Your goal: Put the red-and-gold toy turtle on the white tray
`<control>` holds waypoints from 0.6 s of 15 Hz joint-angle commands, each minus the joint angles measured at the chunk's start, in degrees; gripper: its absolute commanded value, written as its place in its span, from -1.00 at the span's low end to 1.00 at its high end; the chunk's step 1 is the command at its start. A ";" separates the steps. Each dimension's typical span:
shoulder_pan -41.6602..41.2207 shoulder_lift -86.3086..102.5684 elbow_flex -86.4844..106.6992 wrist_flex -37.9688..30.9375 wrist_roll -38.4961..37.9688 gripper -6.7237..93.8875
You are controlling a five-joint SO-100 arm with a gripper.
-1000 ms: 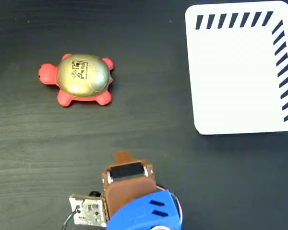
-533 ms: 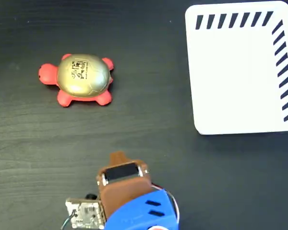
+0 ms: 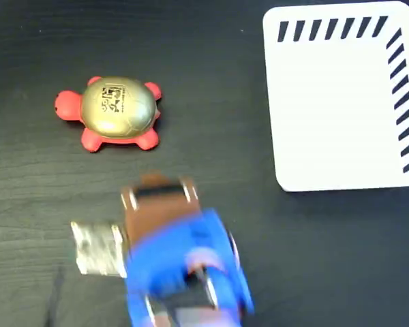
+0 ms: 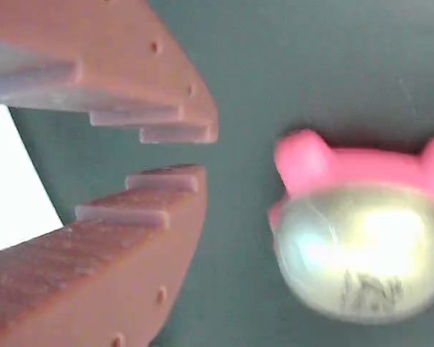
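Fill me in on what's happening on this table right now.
A robot arm is heading for the red-and-gold toy turtle, which sits untouched on the dark table, well apart from the white tray at the upper right of the fixed view. The gripper holds nothing; in the wrist view its jaws stand slightly parted, with the turtle beside them, not between them. The arm is motion-blurred, and the tray is empty.
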 commanded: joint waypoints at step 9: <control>-1.41 -48.69 -55.02 22.68 5.01 -0.87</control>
